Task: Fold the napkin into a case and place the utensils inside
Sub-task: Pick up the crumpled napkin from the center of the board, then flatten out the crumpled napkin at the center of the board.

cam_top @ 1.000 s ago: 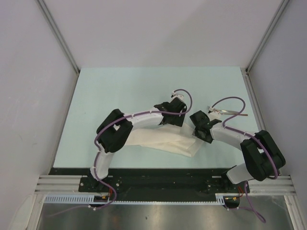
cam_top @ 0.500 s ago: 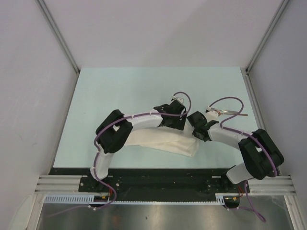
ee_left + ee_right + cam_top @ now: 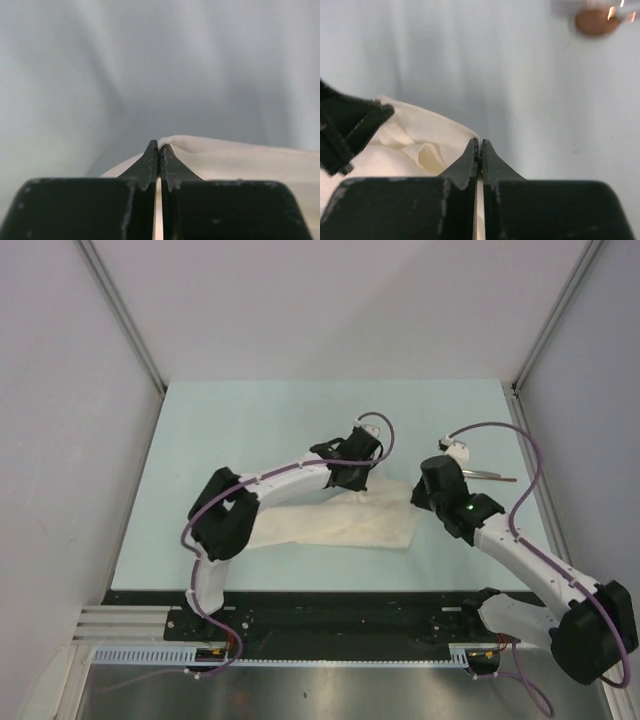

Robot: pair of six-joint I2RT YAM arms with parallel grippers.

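Note:
The white napkin (image 3: 335, 525) lies on the table as a rumpled, partly folded band. My left gripper (image 3: 350, 483) is shut on its far edge, and a thin fold of the napkin (image 3: 235, 157) shows pinched at the left gripper's tips (image 3: 159, 145). My right gripper (image 3: 418, 496) is shut on the right far corner, where the napkin (image 3: 415, 137) runs in between the right gripper's tips (image 3: 480, 145). The spoon (image 3: 487, 476) lies on the table to the right; its coppery bowl (image 3: 592, 22) appears blurred in the right wrist view. No finished case is visible.
The pale green table (image 3: 250, 430) is walled by grey panels on three sides. The black left gripper body (image 3: 345, 130) shows at the left of the right wrist view, close to my right gripper. The spoon lies just beyond the right wrist.
Both grippers have gone from open to shut on the napkin's far edge. The right arm has stretched out and its wrist has moved farther away, drawing the napkin flatter.

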